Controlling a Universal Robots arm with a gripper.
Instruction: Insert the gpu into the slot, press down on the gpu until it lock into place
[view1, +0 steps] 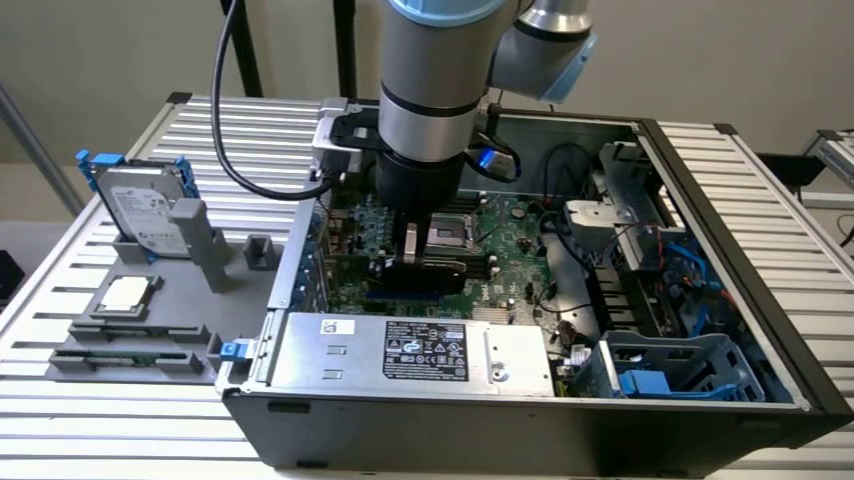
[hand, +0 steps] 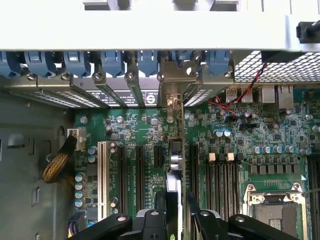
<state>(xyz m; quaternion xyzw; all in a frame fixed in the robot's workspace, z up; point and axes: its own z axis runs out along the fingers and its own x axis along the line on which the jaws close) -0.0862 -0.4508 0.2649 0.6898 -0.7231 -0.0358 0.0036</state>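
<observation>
Exterior view shows the gripper (view1: 430, 262) lowered inside the open computer case (view1: 694, 400), its jaws closed partway on the card (view1: 427, 272), which stands on edge over the green motherboard (view1: 514, 270). Wrist view shows the card (hand: 174, 165) upright between the fingers (hand: 150, 220), its metal bracket (hand: 177, 75) at the case's rear wall, among the black slots (hand: 139, 170)

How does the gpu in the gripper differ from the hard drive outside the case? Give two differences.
The gpu, held in the gripper, is a thin black-faced card; the hard drive is a thicker grey box with blue rails. The gpu stands edge-down over the motherboard inside the case; the hard drive leans in a grey holder on the table.
</observation>
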